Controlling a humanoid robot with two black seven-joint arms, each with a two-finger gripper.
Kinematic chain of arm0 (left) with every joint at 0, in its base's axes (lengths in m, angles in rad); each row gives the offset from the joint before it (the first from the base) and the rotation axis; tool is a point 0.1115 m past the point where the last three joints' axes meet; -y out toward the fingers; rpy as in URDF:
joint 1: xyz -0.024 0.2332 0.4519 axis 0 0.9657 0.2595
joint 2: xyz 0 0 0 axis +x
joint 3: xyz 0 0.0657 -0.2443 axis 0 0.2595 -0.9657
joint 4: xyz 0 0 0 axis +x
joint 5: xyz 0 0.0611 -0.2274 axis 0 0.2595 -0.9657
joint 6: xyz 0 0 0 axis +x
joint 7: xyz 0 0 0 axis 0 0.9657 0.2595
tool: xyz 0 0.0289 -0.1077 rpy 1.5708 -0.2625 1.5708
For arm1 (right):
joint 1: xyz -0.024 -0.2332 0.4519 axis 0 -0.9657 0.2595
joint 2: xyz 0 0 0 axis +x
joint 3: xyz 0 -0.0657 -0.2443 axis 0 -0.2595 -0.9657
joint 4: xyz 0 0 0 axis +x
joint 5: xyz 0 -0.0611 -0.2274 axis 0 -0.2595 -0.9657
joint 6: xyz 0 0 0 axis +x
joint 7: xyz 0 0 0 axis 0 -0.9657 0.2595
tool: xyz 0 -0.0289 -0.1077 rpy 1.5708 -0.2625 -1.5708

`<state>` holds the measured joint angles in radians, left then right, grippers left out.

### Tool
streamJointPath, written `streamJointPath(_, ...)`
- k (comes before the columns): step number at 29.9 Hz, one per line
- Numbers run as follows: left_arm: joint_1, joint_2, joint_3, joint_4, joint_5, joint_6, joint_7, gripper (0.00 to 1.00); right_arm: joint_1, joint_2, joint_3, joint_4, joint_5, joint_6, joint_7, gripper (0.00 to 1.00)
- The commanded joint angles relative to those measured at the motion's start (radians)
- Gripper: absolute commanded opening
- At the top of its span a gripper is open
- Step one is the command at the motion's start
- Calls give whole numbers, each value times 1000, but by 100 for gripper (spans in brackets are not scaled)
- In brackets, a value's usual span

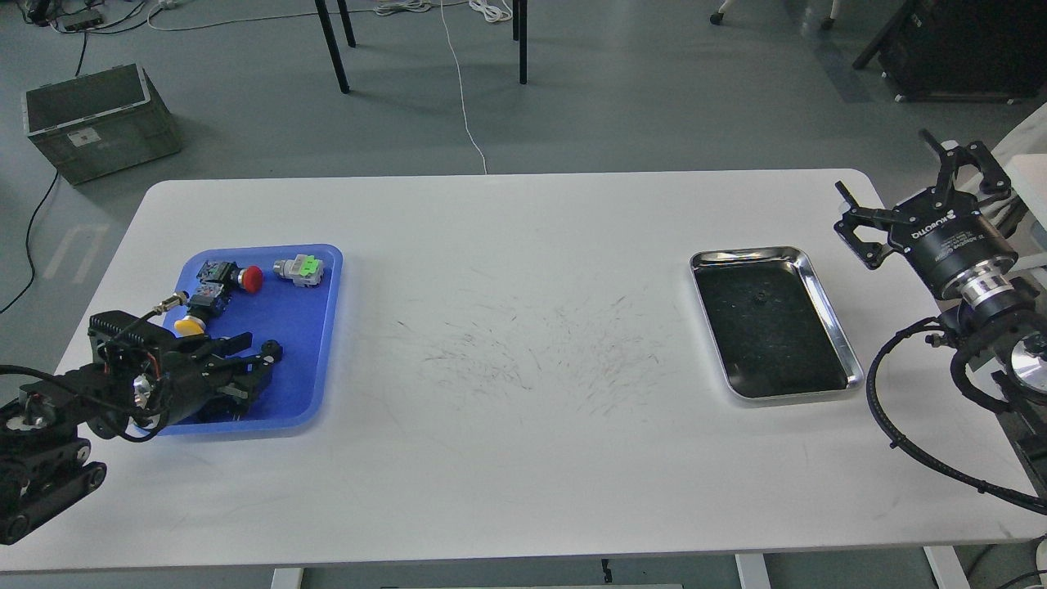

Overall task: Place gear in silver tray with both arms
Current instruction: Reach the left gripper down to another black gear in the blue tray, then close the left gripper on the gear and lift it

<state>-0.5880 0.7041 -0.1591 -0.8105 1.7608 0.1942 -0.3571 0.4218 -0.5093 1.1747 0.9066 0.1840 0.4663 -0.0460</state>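
Note:
The silver tray (822, 282) lies at the right of the white table, with nothing in it but a small dark speck on its bottom. My right gripper (896, 186) hovers just right of the tray near the table's right edge, open and empty. My left gripper (260, 370) reaches low over the near part of a blue plastic tray (327, 327) at the left. Its dark fingers overlap, so I cannot tell whether they are open or hold anything. I cannot make out a gear; it may be hidden under the left gripper.
The blue tray holds a red push button (252, 279), a yellow button (189, 326) and a grey and green part (299, 269). The table's middle (523, 343) shows scratches. A grey crate (98, 123) and chair legs stand on the floor behind.

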Motion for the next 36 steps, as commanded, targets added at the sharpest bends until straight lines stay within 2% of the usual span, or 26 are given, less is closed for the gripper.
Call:
streamJointPath(1, -1, -2, 12, 1, 0, -1, 3, 26, 0, 0, 0, 0, 0, 0, 0, 98)
streamJointPath(5, -1, -2, 13, 1, 0, -1, 1, 13, 0, 0, 0, -2, 0, 0, 0, 98)
streamJointPath(7, -3, -2, 12, 1, -1, -1, 1, 10, 0, 0, 0, -2, 0, 0, 0, 98)
streamJointPath(13, -41, 5, 6, -13, -11, 1, 0, 7, 2, 0, -1, 0, -3, 0, 0, 98)
streamJointPath(19, -211, 83, 1, -103, -33, -12, -13, 7, 11, -3, -1, 1, -8, -3, -2, 98)
streamJointPath(23, -320, 112, 0, -252, -78, -41, 15, 7, 21, -9, -1, -3, -8, -6, -2, 98)
streamJointPath(26, -377, 98, -5, -343, -96, -88, 76, 7, 32, -14, -3, -9, -9, -14, -3, 98)
streamJointPath(28, -386, 51, -5, -369, -98, -91, 105, 7, 32, -14, -3, -9, -9, -26, -3, 98)
streamJointPath(30, -385, -59, 0, -369, -89, -90, 133, 7, 32, -15, -3, -9, -9, -34, -3, 98)
streamJointPath(36, -345, -342, 13, -300, -67, -90, 194, 7, 32, -14, -3, -9, -9, -47, -3, 98)
